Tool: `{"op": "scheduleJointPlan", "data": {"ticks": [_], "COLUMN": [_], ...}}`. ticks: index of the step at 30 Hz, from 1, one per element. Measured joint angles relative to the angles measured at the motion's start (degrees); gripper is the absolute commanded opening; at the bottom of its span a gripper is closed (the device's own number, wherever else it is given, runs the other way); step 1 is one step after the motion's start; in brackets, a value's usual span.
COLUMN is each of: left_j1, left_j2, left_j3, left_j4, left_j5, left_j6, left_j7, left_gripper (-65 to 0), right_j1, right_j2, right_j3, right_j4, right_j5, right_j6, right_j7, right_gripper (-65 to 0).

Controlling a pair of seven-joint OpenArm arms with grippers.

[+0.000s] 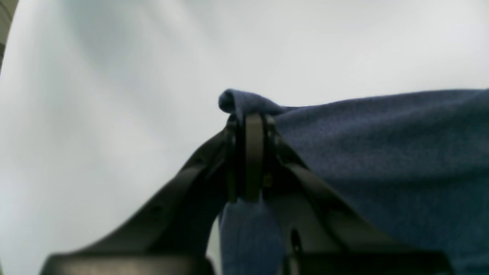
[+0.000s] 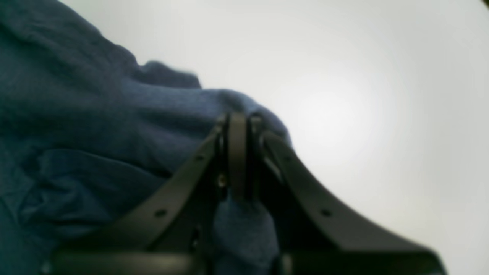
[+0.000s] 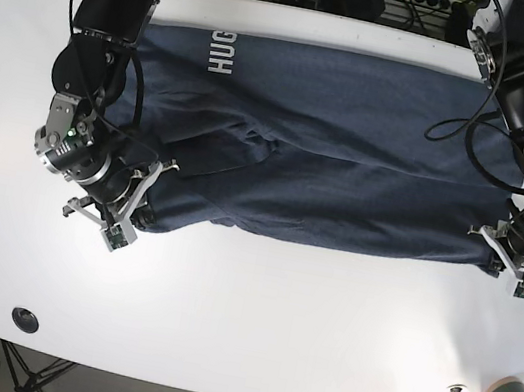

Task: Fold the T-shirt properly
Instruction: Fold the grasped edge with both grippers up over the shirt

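The navy T-shirt (image 3: 330, 157) lies across the upper tabletop (image 3: 249, 326). Left gripper (image 3: 517, 263) and right gripper (image 3: 115, 209) each clench a lower corner; lift evenly, keeping the hem taut.

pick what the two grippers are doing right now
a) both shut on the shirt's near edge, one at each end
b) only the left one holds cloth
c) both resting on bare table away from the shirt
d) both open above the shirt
a: in each wrist view blue cloth of the T-shirt is pinched between closed jaws, left gripper and right gripper, at opposite ends of its near edge.
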Motion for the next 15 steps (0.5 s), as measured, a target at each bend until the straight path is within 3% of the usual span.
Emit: {"op": "scheduleJointPlan", "data": {"ticks": [11,15], "left_j1": [8.61,11.23], "left_j2": [2.01,1.88], "left_j3": [-3.56,-4.22], "left_j4": [9.97,10.56], "left_j5": [-0.31,0.59], "left_j6": [-0.22,-3.41], "left_j7": [0.96,1.42], "left_gripper": [-65.0,-65.0], "right_j1": [-11.1,-14.97], "right_j2": [0.04,-0.13], "right_j3": [0.66,3.32], "right_j4": [15.34,17.35], "right_j5": [0.39,0.48], "right_j6": [0.37,0.42], "right_j7": [-2.71,-2.89], "right_gripper": [-65.0,-65.0]}}
